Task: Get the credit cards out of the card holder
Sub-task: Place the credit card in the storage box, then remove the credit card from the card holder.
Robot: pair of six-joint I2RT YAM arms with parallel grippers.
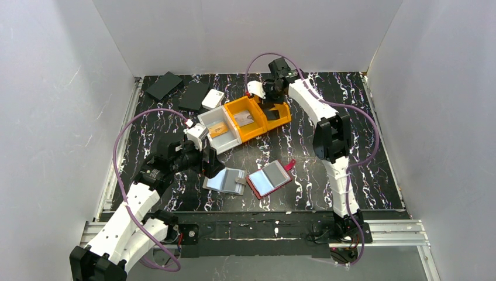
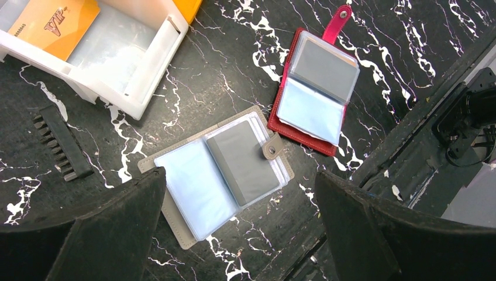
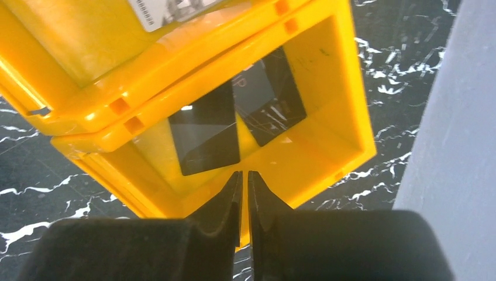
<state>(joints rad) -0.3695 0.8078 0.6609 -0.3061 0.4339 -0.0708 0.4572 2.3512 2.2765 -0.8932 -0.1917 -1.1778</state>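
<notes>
A beige card holder [image 1: 226, 180] [image 2: 222, 170] lies open on the black marble table, with a grey card in its right sleeve. A red card holder [image 1: 269, 178] [image 2: 316, 88] lies open just to its right. My left gripper [image 1: 207, 159] [image 2: 238, 175] hovers over the beige holder, jaws wide open and empty. My right gripper [image 1: 269, 100] [image 3: 245, 173] hangs over the right compartment of the yellow bin [image 1: 257, 133] [image 3: 351, 88]. Its jaws stand a thin slit apart with nothing between them. Two black cards [image 1: 270, 111] [image 3: 207, 134] lie in that compartment.
A printed card [image 1: 244, 119] [image 3: 169, 12] lies in the yellow bin's left compartment. The adjoining white bin [image 1: 229, 142] [image 2: 158, 64] holds an orange card [image 1: 217, 129] [image 2: 55, 23]. Black flat items [image 1: 164, 85] and a white box [image 1: 212, 98] sit back left. White walls enclose the table.
</notes>
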